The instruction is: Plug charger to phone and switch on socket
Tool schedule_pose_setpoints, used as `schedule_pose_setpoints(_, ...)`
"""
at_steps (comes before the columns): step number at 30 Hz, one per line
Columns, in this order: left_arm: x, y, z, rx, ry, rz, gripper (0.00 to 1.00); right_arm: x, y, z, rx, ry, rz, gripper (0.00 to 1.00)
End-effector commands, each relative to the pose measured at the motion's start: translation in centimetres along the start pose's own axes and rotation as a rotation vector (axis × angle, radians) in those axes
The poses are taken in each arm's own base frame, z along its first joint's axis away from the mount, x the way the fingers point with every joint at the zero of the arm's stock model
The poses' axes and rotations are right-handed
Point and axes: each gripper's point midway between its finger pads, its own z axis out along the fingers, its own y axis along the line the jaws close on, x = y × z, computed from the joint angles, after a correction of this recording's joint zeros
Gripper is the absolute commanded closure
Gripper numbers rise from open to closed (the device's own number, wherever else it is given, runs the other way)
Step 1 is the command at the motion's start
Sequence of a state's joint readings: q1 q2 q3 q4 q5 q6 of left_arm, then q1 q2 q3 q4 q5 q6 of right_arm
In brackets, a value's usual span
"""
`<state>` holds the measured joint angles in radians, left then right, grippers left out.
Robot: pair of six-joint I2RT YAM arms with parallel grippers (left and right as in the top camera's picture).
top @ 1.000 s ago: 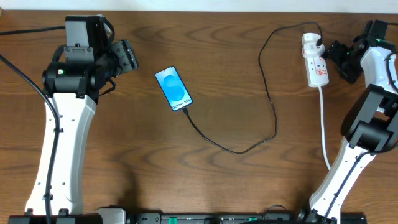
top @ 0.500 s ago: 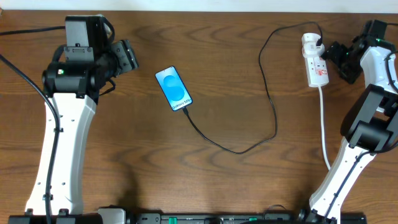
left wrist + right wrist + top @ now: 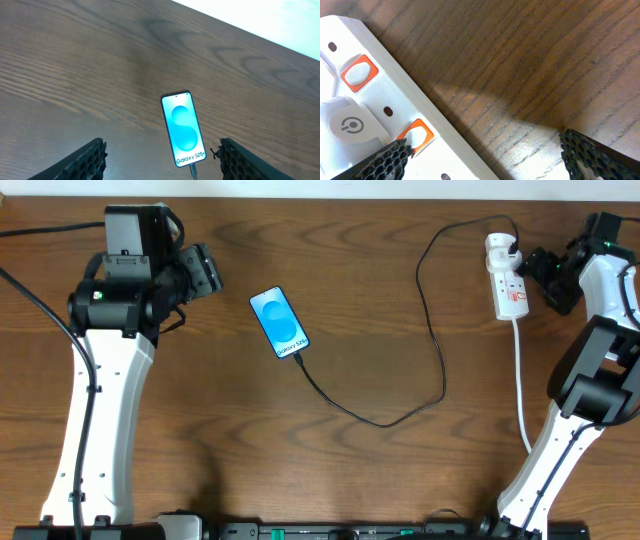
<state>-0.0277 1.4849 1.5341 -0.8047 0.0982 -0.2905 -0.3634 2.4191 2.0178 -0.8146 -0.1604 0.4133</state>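
One charger (image 3: 442, 375) joins phone (image 3: 279, 323) and socket (image 3: 508, 280) (jaws spread wide).

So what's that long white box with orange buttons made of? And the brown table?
The long white power strip looks like smooth moulded plastic: even colour, soft sheen. The brown table looks like matt wood or wood-look laminate; grain lines show either way.

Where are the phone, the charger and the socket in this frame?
phone (image 3: 279, 324): overhead view, middle of the blue screen.
charger (image 3: 442, 372): overhead view, on the thin black cable along its right-hand run.
socket (image 3: 508, 283): overhead view, middle of the white body.
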Motion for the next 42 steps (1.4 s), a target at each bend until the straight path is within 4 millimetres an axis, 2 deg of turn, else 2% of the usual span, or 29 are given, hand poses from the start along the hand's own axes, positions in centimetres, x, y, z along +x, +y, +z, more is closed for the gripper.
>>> schedule_pose_setpoints(1, -0.1, 0.4, 0.3, -0.019, 0.003, 0.005, 0.27, 0.2, -0.3, 0.5, 0.031, -0.003, 0.004, 0.04)
schedule_pose_setpoints(10, -0.1, 0.5, 0.3, -0.019, 0.003, 0.005, 0.27, -0.5, -0.4, 0.4, 0.003, -0.018, 0.023, 0.02)
schedule_pose_setpoints(34, -0.1, 0.5, 0.3, -0.019, 0.003, 0.005, 0.27, -0.1, -0.8, 0.5, 0.047, -0.013, 0.018, 0.02)
schedule_pose_setpoints(42, 0.0, 0.5, 0.4, -0.019, 0.004, 0.005, 0.27, -0.3, 0.6, 0.5, -0.028, -0.012, 0.049, 0.02)
